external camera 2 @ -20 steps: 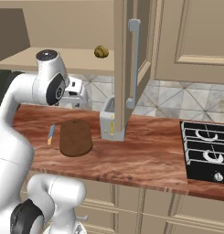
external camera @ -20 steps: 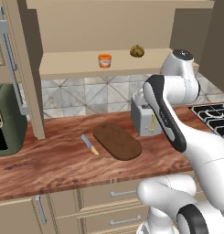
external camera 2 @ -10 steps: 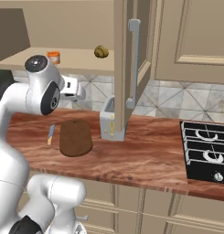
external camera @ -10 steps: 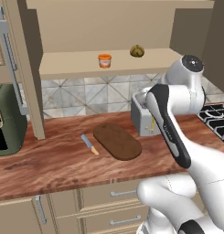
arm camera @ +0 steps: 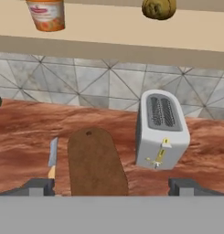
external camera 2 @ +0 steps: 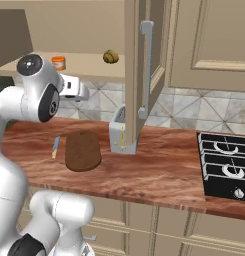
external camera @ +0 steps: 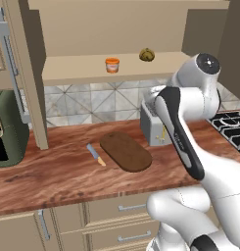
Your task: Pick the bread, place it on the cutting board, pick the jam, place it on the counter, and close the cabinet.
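Observation:
The olive-brown bread (external camera: 147,54) (external camera 2: 111,56) (arm camera: 159,7) and the orange jam (external camera: 112,64) (external camera 2: 58,62) (arm camera: 46,14) both sit on the shelf of the open cabinet (external camera: 87,74). Below them, the dark oval cutting board (external camera: 125,150) (external camera 2: 82,150) (arm camera: 96,162) lies bare on the wood-grain counter (external camera: 53,179). My gripper (arm camera: 112,187) is open with nothing between its fingertips (arm camera: 40,186). It hovers above the counter in front of the board, below shelf height and facing the tiled wall. The white hand (external camera 2: 74,89) is in front of the shelf, to the right of the jam.
A grey toaster (external camera: 155,122) (arm camera: 161,130) stands right of the board and a small knife (external camera: 96,154) (arm camera: 52,155) lies to its left. An open cabinet door (external camera 2: 141,75) hangs over the toaster. There is a green appliance (external camera: 6,130) at far left and a stove (external camera 2: 226,165) at right.
The arm's upper joints have swung a little and the hand has risen slightly toward the shelf, uncovering the jam in the right base view. Bread, jam and board have not moved.

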You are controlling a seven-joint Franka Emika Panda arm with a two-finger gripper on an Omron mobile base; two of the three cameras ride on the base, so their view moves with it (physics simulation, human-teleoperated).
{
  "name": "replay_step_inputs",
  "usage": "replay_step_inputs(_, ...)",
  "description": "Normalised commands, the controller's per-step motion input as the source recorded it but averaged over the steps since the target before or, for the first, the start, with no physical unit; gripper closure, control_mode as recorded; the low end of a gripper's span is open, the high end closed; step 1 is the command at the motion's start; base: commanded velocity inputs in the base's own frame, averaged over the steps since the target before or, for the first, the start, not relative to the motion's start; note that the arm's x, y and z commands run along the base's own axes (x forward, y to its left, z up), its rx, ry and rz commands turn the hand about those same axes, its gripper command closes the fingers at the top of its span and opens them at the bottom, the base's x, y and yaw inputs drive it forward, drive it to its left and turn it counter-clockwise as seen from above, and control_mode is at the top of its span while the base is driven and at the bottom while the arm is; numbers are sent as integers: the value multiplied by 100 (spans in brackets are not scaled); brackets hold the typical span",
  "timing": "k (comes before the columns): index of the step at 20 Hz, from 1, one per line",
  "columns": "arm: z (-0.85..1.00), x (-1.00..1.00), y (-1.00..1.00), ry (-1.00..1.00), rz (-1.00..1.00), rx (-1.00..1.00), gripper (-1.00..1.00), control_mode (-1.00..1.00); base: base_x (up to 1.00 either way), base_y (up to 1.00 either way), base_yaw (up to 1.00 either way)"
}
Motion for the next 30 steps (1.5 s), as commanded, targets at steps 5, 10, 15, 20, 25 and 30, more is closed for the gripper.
replay_step_inputs(5, 30, 0, 16, -4, 0, 3, -100, -100, 0, 0, 0)
replay_step_inputs(10, 32, 0, 16, -5, 0, 6, -100, -100, 0, 0, 0)
replay_step_inputs(15, 26, 1, 25, -3, 0, 4, -100, -100, 0, 0, 0)
replay_step_inputs(20, 2, 34, 19, -1, 0, 0, -100, -100, 0, 0, 0)
replay_step_inputs(25, 0, 51, 16, 0, 0, 0, -100, -100, 0, 0, 0)
replay_step_inputs(30, 0, 43, 18, -2, 0, 0, -100, -100, 0, 0, 0)
